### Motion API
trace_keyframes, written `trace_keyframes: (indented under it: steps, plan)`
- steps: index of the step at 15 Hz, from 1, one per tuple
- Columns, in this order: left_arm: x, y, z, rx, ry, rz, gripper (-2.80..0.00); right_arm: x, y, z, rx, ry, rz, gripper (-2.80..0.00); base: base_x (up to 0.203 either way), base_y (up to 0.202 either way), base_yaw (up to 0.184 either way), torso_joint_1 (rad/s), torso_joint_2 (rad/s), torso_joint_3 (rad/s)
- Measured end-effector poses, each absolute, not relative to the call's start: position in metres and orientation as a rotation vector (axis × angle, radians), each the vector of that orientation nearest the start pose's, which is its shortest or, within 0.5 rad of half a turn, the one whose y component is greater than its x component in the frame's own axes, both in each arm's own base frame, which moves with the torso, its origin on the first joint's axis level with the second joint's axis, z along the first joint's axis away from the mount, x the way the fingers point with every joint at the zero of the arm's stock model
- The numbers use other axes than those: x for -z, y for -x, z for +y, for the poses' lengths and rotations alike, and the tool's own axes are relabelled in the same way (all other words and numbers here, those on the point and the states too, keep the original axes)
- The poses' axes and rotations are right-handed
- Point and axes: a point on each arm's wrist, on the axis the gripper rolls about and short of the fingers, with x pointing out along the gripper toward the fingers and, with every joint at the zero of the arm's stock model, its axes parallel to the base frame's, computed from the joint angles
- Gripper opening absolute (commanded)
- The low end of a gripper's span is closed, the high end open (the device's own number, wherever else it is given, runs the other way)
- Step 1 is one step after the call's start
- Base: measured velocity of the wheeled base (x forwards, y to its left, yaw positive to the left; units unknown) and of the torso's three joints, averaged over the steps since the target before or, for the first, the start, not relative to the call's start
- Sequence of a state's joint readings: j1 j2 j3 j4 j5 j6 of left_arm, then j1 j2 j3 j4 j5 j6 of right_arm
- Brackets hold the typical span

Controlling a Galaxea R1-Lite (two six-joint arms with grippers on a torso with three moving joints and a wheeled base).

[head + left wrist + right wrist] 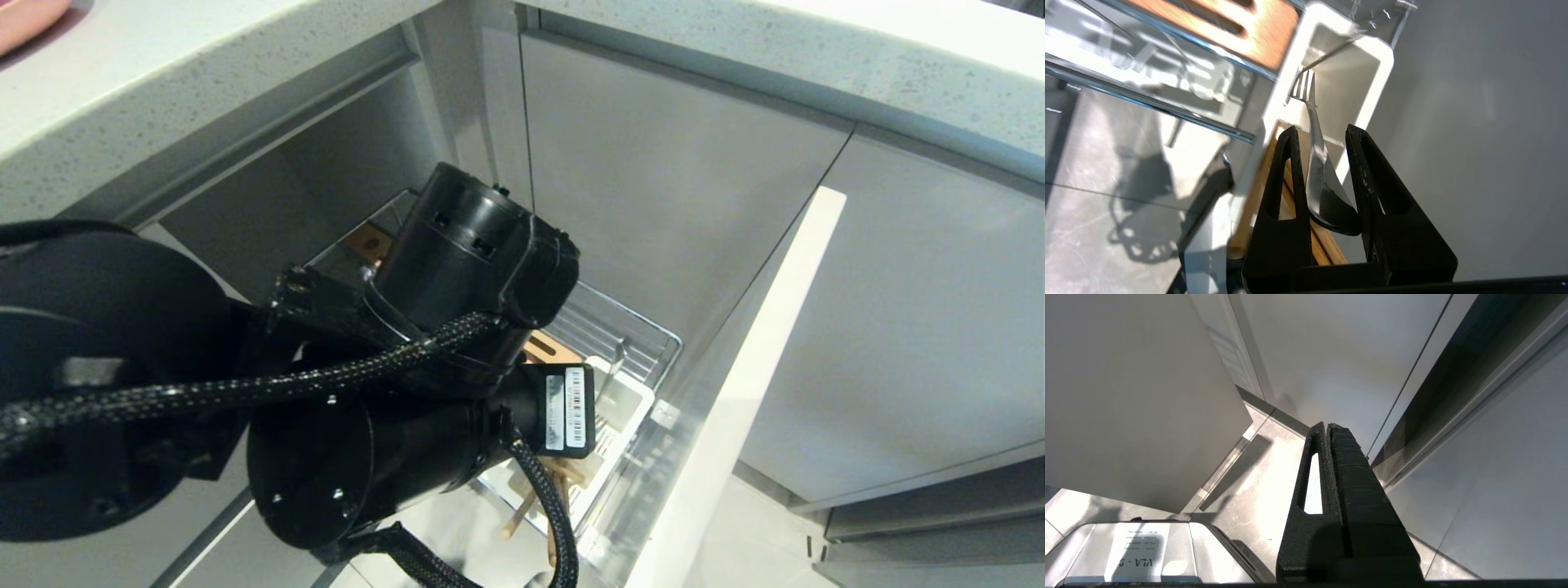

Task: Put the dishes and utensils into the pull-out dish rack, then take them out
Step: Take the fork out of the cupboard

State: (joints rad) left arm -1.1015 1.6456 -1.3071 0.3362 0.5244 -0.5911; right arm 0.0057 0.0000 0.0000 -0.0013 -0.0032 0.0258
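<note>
My left gripper [1322, 128] is shut on the broad handle end of the silver fork [1314, 163]. The fork's tines point into the white utensil box [1347, 77] of the pull-out dish rack [629, 327]. Light wooden chopsticks [1290, 228] lie behind the left finger; in the head view the chopsticks [522, 510] stick out below my wrist. My left arm [457, 269] hides most of the rack in the head view. The edge of a pink dish [24, 20] shows on the counter at the far left. My right gripper [1328, 425] hangs shut and empty above the floor.
The rack's pale front panel [735, 392] stands pulled out to the right of the basket. A slotted wood strip [1241, 28] runs along the chrome wires. Grey cabinet doors [678, 180] close in behind and to the right, under the speckled countertop [816, 57].
</note>
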Motion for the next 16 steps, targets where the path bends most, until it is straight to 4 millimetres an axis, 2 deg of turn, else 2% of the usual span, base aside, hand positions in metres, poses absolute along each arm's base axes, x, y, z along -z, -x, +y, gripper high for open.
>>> trace_keyframes:
  steps: [16]
  plan:
    - [-0.291, -0.117, -0.229, 0.462, 0.161, 0.518, -2.8, -0.076, 0.023, 0.0, -0.003, -0.026, -0.001, -2.8, 0.0, 0.0, 0.0, 0.0, 0.0, 0.0]
